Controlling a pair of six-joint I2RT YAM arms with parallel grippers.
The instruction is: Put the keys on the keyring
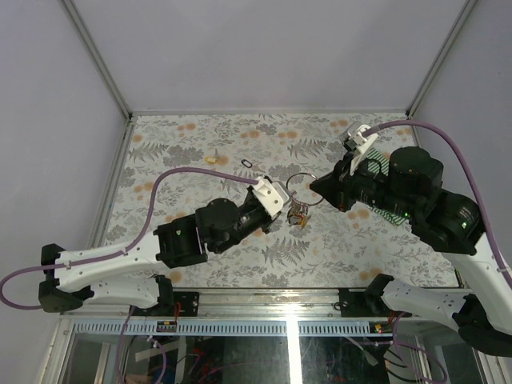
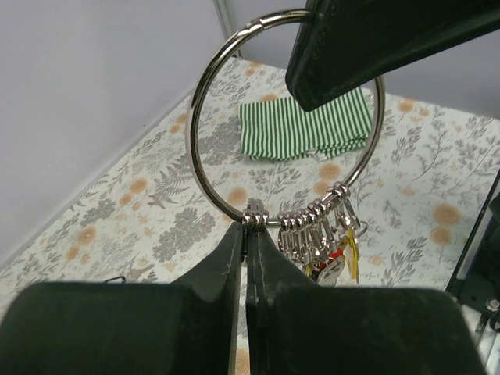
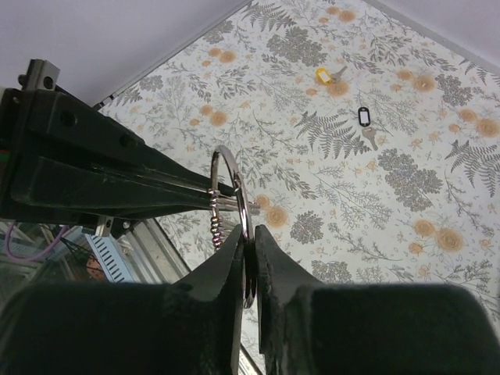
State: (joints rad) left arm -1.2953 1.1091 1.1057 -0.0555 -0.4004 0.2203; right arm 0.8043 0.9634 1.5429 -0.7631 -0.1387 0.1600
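Note:
The silver keyring (image 1: 301,175) hangs in the air between both grippers. My left gripper (image 2: 250,228) is shut on its lower edge (image 2: 192,141), next to a row of clips. Several keys (image 2: 337,254) with red and yellow heads hang from those clips, seen from above as a cluster (image 1: 300,214). My right gripper (image 3: 251,234) is shut on the ring's opposite side (image 3: 243,212). A yellow-headed key (image 3: 323,75) and a black-headed key (image 3: 364,117) lie loose on the floral table, far left of the ring (image 1: 211,160) (image 1: 246,164).
A green-and-white striped cloth (image 2: 305,125) lies on the table under the right arm (image 1: 392,172). Grey walls close the table at the back and both sides. The metal frame edge (image 3: 148,250) runs along the near side.

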